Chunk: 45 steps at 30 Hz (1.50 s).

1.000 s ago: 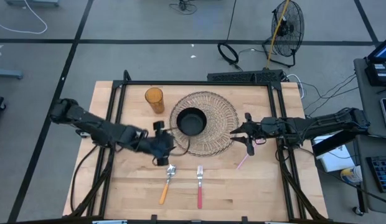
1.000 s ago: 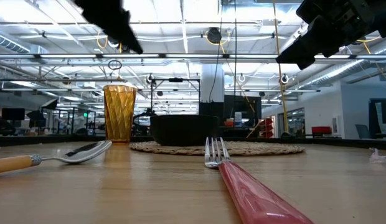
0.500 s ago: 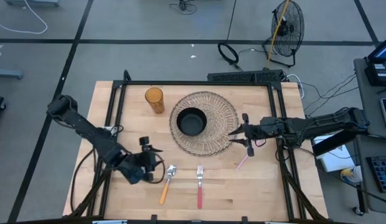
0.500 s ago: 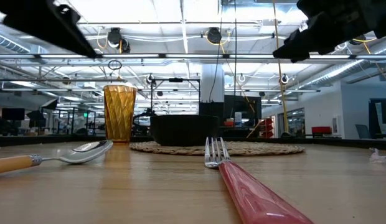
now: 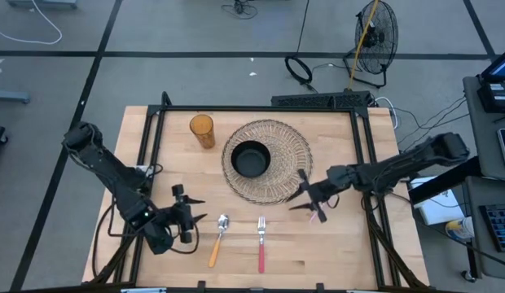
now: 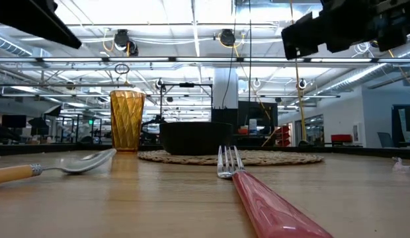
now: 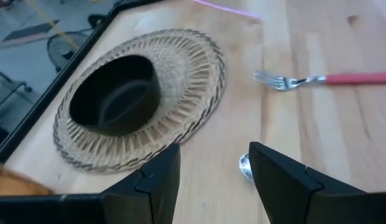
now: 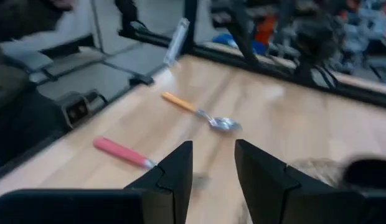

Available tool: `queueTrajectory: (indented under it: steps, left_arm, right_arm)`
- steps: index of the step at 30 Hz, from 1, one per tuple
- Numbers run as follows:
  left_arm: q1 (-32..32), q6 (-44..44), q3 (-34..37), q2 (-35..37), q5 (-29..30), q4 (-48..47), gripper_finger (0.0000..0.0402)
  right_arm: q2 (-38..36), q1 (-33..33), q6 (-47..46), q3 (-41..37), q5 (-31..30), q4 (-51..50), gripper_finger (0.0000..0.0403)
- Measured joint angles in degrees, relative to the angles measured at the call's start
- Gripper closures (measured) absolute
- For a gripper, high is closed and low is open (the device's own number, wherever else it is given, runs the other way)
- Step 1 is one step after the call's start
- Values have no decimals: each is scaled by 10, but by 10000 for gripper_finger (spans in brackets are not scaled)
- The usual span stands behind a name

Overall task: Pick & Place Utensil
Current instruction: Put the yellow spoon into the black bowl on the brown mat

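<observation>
— Utensils first: where do they lie?
— Near the front edge of the wooden table (image 5: 334,244). The spoon (image 5: 217,239) with the orange handle lies left of the fork (image 5: 261,242) with the red handle, apart from each other. A thin pink utensil (image 5: 318,212) lies further right, and I cannot make out what kind it is.
— Is either gripper holding one?
— No. The left gripper (image 5: 190,213) hangs just left of the spoon bowl with its fingers spread and nothing between them. Its wrist view shows only a sliver of the spoon bowl in the gap between the fingers; the handle is cut off.
— And the right gripper?
— The right gripper (image 5: 302,194) sits at the edge of the woven mat (image 5: 289,155), right beside the pink utensil, partly covering it from above. Its fingers are parted and empty in the right wrist view.
— What does the low view add?
— Little about the arms: both are dark shapes cropped by the upper edge. The fork handle runs blurred toward the camera, and the spoon handle is cut off at the left border.
— The rest of the table?
— A black bowl (image 5: 251,159) rests on the left part of the mat, and an amber cup (image 5: 202,130) stands upright to its left, apart from the mat. In the right wrist view the bowl and mat are blurred at the border.
</observation>
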<state>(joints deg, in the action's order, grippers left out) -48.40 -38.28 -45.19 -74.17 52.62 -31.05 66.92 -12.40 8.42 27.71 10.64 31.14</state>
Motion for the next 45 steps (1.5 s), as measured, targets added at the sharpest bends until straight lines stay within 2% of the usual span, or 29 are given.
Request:
queueTrajectory:
  steps: [8,13,17,22,26,30,45]
  left_arm:
    - [0,-62,4,0,35,-62,204]
    - [3,-120,32,0,12,-61,204]
    - [3,-149,51,0,6,-52,204]
    - [4,-150,56,0,32,-43,204]
    - [4,-141,56,0,36,-32,204]
    - [4,-141,56,0,37,-32,204]
    - [4,-119,56,0,30,-8,204]
  right_arm:
    - [67,-40,18,40,-1,29,287]
    - [73,-49,14,42,-5,31,287]
    - [113,-69,29,73,-17,21,287]
    - [187,-81,52,158,-14,-50,287]
    - [241,-86,65,231,14,-131,287]
    - [279,-91,85,281,33,-168,287]
    - [369,-91,64,300,45,-196,287]
